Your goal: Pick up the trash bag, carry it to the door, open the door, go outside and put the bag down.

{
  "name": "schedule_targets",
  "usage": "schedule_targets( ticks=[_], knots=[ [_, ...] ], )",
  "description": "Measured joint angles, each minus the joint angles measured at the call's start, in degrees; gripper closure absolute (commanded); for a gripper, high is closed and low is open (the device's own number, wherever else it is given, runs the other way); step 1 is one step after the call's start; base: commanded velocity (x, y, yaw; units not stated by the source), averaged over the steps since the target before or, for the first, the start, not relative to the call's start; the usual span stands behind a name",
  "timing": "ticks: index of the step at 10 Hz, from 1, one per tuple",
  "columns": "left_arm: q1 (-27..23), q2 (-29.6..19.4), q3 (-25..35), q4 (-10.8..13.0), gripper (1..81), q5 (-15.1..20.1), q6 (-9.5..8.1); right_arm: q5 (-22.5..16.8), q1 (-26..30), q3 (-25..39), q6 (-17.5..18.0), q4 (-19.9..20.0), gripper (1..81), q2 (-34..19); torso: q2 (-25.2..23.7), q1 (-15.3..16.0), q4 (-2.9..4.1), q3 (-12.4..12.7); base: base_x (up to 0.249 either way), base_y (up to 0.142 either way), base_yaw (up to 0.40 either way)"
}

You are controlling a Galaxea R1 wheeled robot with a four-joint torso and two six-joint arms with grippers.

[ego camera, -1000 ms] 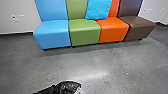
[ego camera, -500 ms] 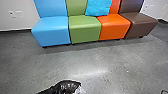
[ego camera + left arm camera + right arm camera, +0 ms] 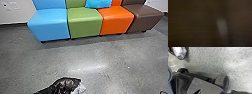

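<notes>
Black and crinkled, the bag shows at seven o'clock in the head view, cut off by the lower edge. Whether either pincer is spread, pressed together or pinching it, I cannot tell. A pale patch in the murky left wrist view is too blurred to name. The right wrist view adds a wheel. Seats stand at twelve o'clock, backs cropped.

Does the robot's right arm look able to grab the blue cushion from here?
Probably not: the blue cushion sits back against the chairs, across a stretch of floor from the robot.
</notes>
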Motion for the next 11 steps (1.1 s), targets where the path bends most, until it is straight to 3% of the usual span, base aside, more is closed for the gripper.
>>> schedule_targets(
  ticks=[2, 3, 8, 11],
  knots=[
    [0.24, 0.02, 0.00, -0.04, 1.0, -0.18, 0.00, -0.04, -0.09, -0.18, 0.00, -0.07, 1.0, 0.01, 0.00, 0.02, 0.00, 0.02, 0.000, 0.000, 0.000],
    [0.35, 0.06, -0.05, -0.48, 81.1, -0.18, -0.11, -0.01, -0.13, -0.18, 0.00, -0.05, 1.0, 0.17, 0.00, 0.02, 0.00, 0.02, 0.000, 0.000, 0.000],
    [0.46, 0.35, -0.11, 0.20, 81.1, -0.24, 0.55, 0.09, -0.20, -0.21, 0.00, -0.07, 1.0, 0.30, 0.00, 0.02, 0.00, 0.00, 0.000, 0.000, 0.000],
    [1.66, 0.50, -0.18, 0.24, 81.1, -1.68, 6.58, 0.63, -1.07, -0.35, 0.02, -0.05, 1.0, 0.34, 2.03, -1.20, 0.00, 0.00, 0.000, 0.000, 0.000]
  ],
)
